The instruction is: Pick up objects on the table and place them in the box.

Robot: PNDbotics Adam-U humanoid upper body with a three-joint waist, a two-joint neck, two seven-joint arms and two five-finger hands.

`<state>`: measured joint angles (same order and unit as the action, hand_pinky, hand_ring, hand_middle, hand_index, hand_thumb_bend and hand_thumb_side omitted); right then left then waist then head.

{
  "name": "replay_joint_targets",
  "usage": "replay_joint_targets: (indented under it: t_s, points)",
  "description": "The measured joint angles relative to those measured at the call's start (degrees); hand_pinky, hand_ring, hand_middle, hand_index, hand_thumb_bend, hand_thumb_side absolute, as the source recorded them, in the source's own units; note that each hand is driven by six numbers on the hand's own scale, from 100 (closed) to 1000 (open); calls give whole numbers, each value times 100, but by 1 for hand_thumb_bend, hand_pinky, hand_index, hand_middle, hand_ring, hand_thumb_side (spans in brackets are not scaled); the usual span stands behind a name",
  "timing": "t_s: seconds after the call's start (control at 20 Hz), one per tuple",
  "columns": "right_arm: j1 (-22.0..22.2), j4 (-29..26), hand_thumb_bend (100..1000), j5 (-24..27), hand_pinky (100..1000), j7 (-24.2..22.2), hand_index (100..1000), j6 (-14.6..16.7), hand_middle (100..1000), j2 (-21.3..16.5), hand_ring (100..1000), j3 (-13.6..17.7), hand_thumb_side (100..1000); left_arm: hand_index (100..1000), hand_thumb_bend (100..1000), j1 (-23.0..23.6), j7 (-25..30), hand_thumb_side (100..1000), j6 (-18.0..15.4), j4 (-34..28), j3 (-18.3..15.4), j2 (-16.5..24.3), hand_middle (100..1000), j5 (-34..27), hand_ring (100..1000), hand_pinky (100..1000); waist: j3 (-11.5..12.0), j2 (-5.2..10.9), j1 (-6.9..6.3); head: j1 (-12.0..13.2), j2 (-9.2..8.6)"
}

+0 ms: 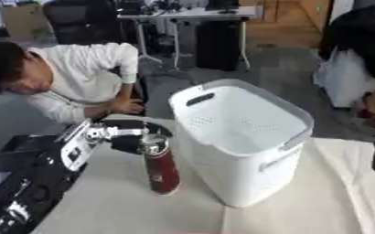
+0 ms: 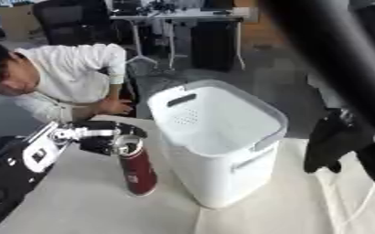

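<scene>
The red bottle [image 1: 162, 171] stands near the table's [image 1: 126, 205] left edge, beside the white basket [image 1: 243, 137]; its top is close to the open left hand [image 1: 135, 139]; lifting over the rim is judged next; the right hand [image 2: 331, 144] cannot be read.

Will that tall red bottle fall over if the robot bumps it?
Probably, yes. The red bottle is tall and narrow and stands upright on the cloth-covered table, so a nudge could tip it. It looks round, so once down it may roll. The left hand is open at its top, which hardly steadies it.
</scene>
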<state>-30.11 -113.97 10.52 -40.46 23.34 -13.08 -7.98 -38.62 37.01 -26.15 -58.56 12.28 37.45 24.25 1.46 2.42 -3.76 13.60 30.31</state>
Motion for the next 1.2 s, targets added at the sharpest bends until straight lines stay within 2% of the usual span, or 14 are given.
replay_joint_targets:
  t_s: [0.45, 0.7, 1.1, 1.2]
  points:
    - [0, 0, 100, -4, 133, -2, 649, -2, 463, 0, 410, 0, 1000, 1000, 365, -17, 59, 1000, 59, 64, -6, -15, 1000, -25, 1000, 877, -8, 0, 0, 0, -35]
    - [0, 0, 100, -4, 133, -3, 649, -3, 464, 0, 411, 0, 1000, 1000, 385, -33, 82, 840, 82, 102, -36, -47, 1000, 12, 1000, 840, -15, 0, 0, 0, -38]
    - [0, 0, 100, -4, 135, -17, 649, -17, 465, 0, 413, 0, 1000, 1000, 432, -57, 119, 740, 119, 143, -41, -51, 1000, 84, 1000, 820, -26, 0, 0, 0, -39]
    - [0, 0, 100, -4, 135, -24, 649, -24, 466, 0, 414, 0, 1000, 1000, 431, -60, 125, 682, 125, 150, -41, -52, 1000, 112, 1000, 814, -26, 0, 0, 0, -39]
